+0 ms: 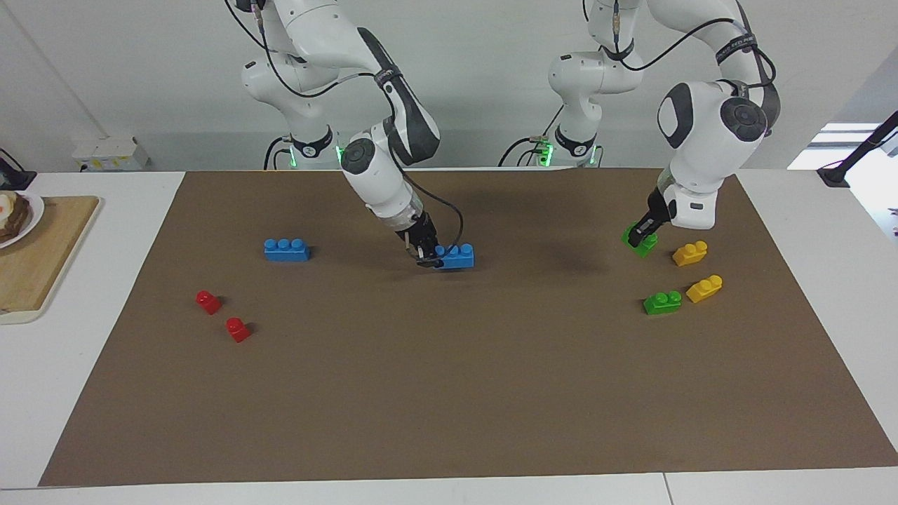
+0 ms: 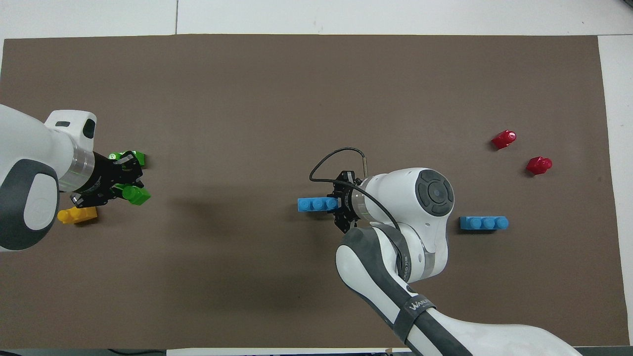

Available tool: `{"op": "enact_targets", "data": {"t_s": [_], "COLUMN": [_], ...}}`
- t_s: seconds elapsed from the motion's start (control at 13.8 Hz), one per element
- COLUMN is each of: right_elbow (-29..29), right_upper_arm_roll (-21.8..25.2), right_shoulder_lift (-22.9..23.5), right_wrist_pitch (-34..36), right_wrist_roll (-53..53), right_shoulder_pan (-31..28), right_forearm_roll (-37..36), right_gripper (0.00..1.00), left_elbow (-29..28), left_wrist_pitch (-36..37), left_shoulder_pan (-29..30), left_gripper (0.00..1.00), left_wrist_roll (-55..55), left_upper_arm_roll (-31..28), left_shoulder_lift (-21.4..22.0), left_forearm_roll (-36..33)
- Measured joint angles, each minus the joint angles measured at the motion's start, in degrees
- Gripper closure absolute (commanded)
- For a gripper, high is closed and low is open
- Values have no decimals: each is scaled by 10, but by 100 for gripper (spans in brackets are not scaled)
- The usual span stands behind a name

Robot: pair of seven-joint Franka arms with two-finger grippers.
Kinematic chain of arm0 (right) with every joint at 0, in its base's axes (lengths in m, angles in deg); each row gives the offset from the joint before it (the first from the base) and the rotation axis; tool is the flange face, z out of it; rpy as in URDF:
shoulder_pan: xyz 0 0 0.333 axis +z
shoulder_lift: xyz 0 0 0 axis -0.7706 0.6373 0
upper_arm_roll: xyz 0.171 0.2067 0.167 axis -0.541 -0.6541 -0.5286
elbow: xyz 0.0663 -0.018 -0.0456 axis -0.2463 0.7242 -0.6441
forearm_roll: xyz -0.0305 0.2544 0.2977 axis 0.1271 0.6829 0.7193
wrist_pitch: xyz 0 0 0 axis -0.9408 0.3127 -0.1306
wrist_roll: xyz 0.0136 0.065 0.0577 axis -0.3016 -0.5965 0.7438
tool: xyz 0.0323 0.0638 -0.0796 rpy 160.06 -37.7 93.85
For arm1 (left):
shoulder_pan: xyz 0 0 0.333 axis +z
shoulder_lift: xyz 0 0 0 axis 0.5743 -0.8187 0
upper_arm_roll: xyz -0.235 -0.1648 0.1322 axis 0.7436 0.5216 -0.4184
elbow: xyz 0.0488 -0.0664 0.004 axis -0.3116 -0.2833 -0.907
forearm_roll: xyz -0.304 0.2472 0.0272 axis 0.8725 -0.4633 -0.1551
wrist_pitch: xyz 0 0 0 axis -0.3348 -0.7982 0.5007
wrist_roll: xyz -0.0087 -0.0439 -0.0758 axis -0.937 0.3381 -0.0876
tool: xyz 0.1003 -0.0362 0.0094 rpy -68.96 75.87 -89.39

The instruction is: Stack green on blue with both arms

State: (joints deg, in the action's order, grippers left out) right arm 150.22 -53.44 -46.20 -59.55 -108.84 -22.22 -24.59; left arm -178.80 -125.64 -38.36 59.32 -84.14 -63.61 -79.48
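Observation:
My left gripper is shut on a green brick, which hangs tilted well above the brown mat, beside a yellow brick. My right gripper is shut on one end of a three-stud blue brick, held level and low over the middle of the mat. A second green brick lies on the mat, partly under the left gripper in the overhead view. A second blue brick lies toward the right arm's end.
Two yellow bricks lie by the green ones. Two red one-stud bricks sit toward the right arm's end. A wooden board with a plate rests off the mat there.

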Motion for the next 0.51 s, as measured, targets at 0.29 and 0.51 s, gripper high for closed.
{"op": "enact_targets", "data": {"t_s": [0.29,0.51], "right_elbow": [0,1], "right_upper_arm_roll": [1,0], "right_shoulder_lift": [2,12], "right_wrist_pitch": [-2,-18], "right_wrist_roll": [1,1], "right_shoulder_pan": [0,11], "right_forearm_roll": [0,1], "right_gripper": [100,100], "left_elbow": [0,0], "left_wrist_pitch": [-20,-37], "left_shoulder_pan": [-55,-90], "left_gripper": [100,100], "left_wrist_roll": [222,353], "left_upper_arm_roll": [2,3], "left_shoulder_lift": [0,0], "left_forearm_roll": [4,14]}}
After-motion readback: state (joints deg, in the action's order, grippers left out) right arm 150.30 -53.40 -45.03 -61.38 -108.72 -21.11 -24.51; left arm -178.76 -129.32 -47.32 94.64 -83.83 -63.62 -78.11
